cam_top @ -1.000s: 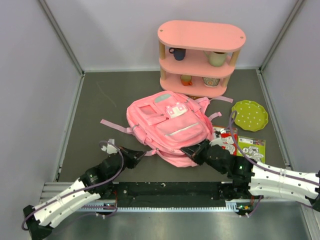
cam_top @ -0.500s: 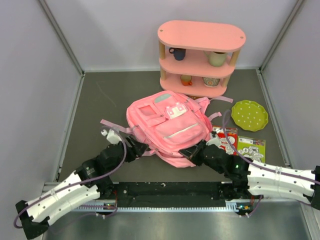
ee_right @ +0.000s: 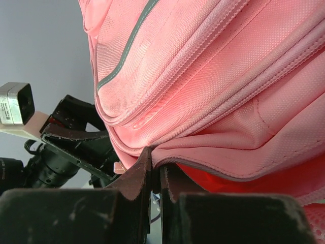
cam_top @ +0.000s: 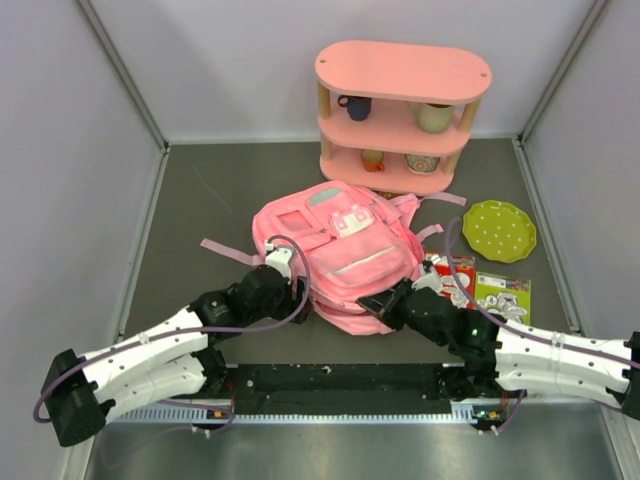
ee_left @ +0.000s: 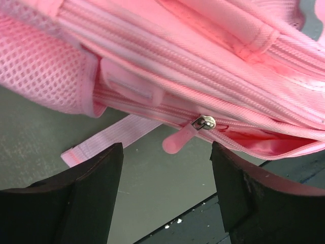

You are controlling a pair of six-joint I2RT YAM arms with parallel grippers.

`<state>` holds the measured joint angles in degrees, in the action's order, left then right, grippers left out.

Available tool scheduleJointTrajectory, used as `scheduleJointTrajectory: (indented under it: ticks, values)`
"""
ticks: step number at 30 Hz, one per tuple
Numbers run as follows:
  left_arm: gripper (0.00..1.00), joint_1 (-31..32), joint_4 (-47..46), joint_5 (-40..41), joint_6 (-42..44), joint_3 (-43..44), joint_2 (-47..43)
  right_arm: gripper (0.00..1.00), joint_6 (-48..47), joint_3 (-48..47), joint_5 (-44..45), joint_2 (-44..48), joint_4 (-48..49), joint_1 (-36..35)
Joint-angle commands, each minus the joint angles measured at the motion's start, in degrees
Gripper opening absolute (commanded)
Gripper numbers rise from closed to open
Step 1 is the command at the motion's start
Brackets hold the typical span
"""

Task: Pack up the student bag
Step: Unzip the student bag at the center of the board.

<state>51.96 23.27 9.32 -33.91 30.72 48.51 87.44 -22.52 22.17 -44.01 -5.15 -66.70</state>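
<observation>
Pink bag (cam_top: 340,250): lies flat on the dark table (cam_top: 200,200), just in front of the shelf (cam_top: 400,70). Its top end points toward the shelf and its near edge sits between the two grippers.
Zip: in the left wrist view a metal slider (ee_left: 203,122) sits on the bag's (ee_left: 203,51) near edge, with a pink pull tab (ee_left: 177,141) hanging from it. Right of the slider the zip gapes and a reddish inside shows.
Left gripper (cam_top: 300,300): at the bag's near left corner. Its fingers (ee_left: 91,178) are spread wide and nothing is gripped. The pull tab hangs in the gap (ee_left: 166,152), clear of both fingers.
Right gripper (cam_top: 377,302): at the near right edge. Its fingers (ee_right: 137,178) are pressed together, pinching the fabric lip of the bag's (ee_right: 213,76) opening.
Strap (ee_left: 111,140): flat on the table under the near left corner; another trails off to the left in the top view.
Shelf: pink, three tiers, with cups (cam_top: 355,106) on the middle and bottom tiers.
Plate (cam_top: 500,230): green with pale dots, right of the bag and apart from it.
Packets (cam_top: 502,293): two flat printed ones, red and green, side by side on the table. They are beside the right arm, right of the bag and in front of the plate.
</observation>
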Motion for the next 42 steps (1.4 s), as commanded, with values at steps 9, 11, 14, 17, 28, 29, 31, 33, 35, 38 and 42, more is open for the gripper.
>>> scheduleJointTrajectory:
  ticks: [9,11,14,17,28,29,31,33,35,38,42]
  values:
    - [0.69,-4.9,-13.6,-15.0,11.1,-2.1,3.1,0.0,-1.0,-3.0,1.6,1.5,4.8,0.4]
    - [0.69,-6.9,-15.2,-18.2,10.9,-2.3,3.5,0.0,-1.0,-3.0,1.7,1.6,4.8,0.4]
    - [0.67,-10.1,-16.0,-22.0,10.7,-2.3,5.1,0.0,-1.0,-3.0,1.6,1.5,4.7,0.4]
    - [0.62,-12.4,-18.2,-25.4,10.5,-2.8,5.8,0.0,-1.0,-3.0,1.6,1.5,4.8,0.4]
    - [0.41,-13.9,-18.5,-37.0,10.4,-1.8,13.3,0.0,-0.8,-2.8,1.9,1.6,4.8,0.4]
    - [0.34,-13.9,-18.8,-37.1,10.4,-1.9,13.4,0.0,-0.8,-2.8,1.9,1.6,4.8,0.3]
    - [0.31,-13.9,-19.1,-36.8,10.2,-2.6,13.3,0.0,-0.8,-2.7,1.9,1.6,4.7,0.4]
    - [0.29,-14.0,-18.8,-36.7,10.2,-2.9,12.9,0.0,-0.6,-2.6,2.0,1.7,4.8,0.4]
    - [0.27,-13.9,-18.9,-36.1,10.0,-3.0,12.4,0.0,-0.6,-2.4,2.1,1.8,4.7,0.4]
    - [0.13,-13.9,-18.8,-35.8,10.3,-3.3,12.4,0.0,-0.2,-2.3,2.3,2.0,4.8,0.4]
    - [0.0,-14.0,-17.7,-34.9,10.3,-2.9,12.5,0.0,-0.1,-2.3,2.3,2.1,4.8,0.4]
